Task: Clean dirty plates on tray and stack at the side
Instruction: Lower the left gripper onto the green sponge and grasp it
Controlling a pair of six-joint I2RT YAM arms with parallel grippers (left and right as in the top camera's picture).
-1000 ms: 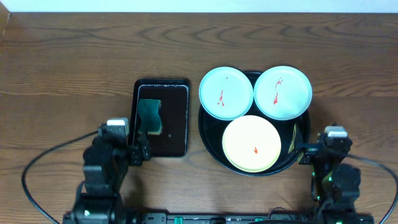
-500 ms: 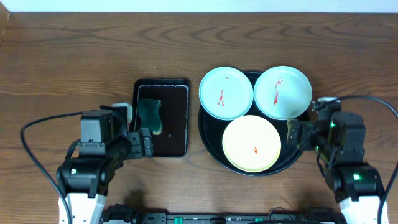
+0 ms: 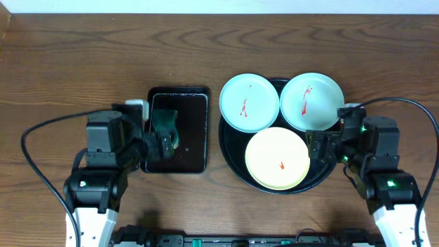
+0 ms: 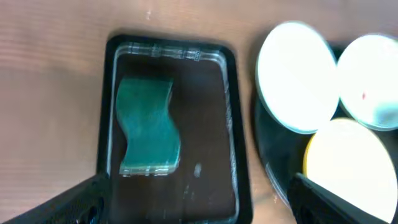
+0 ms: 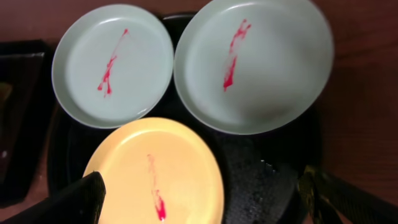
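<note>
State of work: not begun, as far as could be seen. All three plates lay on the tray (image 3: 231, 152). The left blue plate (image 3: 249, 103) and the right blue plate (image 3: 312, 102) sat side by side on its far half, their outer edges reaching to or just over the rim; the yellow plate (image 3: 278, 158) sat on the near half, close under both; whether the three touched could not be settled. Each plate carried a red smear; the right wrist view showed one long streak on each blue plate and a shorter one on the yellow; none was judged wiped. No plate stood on the table (image 3: 75, 62) beside the tray; no stack was started.

The sponge (image 4: 147, 126) lay in the small tray (image 4: 211, 143), left of the tray, held by nothing. The left gripper (image 4: 199, 202) hung over the near end of the small tray, high above the sponge, jaws spread wide and empty; contact was not evident. The right gripper (image 5: 205, 202) hung over the tray's near right part, jaws spread wide and empty; no contact with any plate was evident.

Outstanding, by judgement: taking up the sponge; wiping three plates; lifting each off; stacking them at the side; that is, the whole task.
</note>
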